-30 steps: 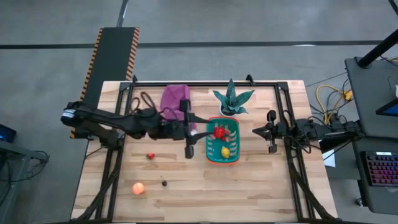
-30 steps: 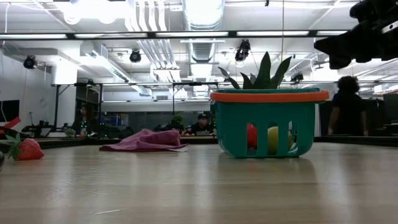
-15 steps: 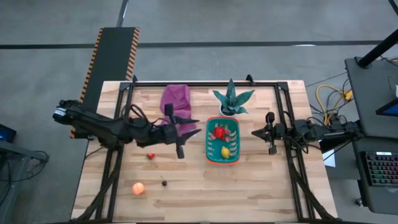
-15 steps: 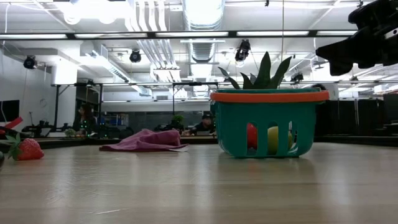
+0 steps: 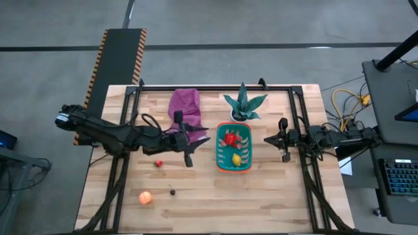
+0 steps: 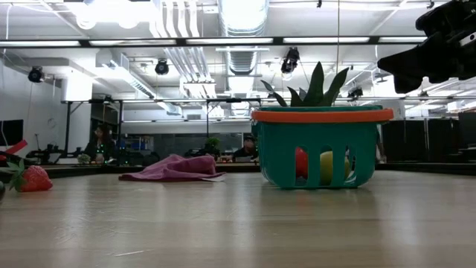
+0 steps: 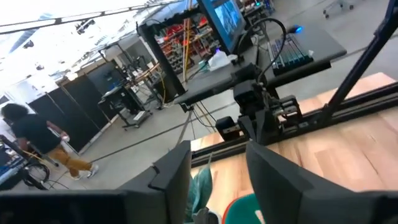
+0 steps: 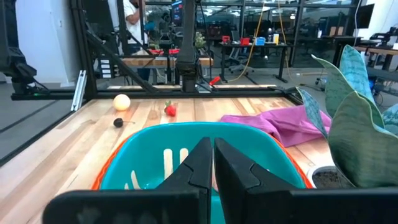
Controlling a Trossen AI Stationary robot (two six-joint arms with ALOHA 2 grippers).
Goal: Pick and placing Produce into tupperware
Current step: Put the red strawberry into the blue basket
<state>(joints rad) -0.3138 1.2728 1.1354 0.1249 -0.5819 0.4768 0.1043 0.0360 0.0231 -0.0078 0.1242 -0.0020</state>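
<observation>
The teal basket with the orange rim (image 5: 234, 147) stands at the table's middle and holds a red fruit (image 5: 230, 138) and a yellow lemon (image 5: 236, 158). On the bare wood to its left lie a small red strawberry (image 5: 158, 164), an orange ball (image 5: 145, 197) and a tiny dark piece (image 5: 172, 192). My left gripper (image 5: 196, 139) hovers open just left of the basket, above the strawberry's far side. My right gripper (image 5: 268, 139) waits shut to the basket's right. The right wrist view looks over the basket (image 8: 186, 149) at the strawberry (image 8: 169, 110) and the ball (image 8: 122, 101).
A purple cloth (image 5: 185, 104) lies at the far side, left of a spiky green plant in a white pot (image 5: 244, 104) that stands just behind the basket. Dark rails run along the table's left, right and far sides. Bare wood stretches along the near edge.
My left gripper has drawn back from the basket's left rim toward the table's left, staying open, and is still moving. The fruits and the basket have kept their places.
</observation>
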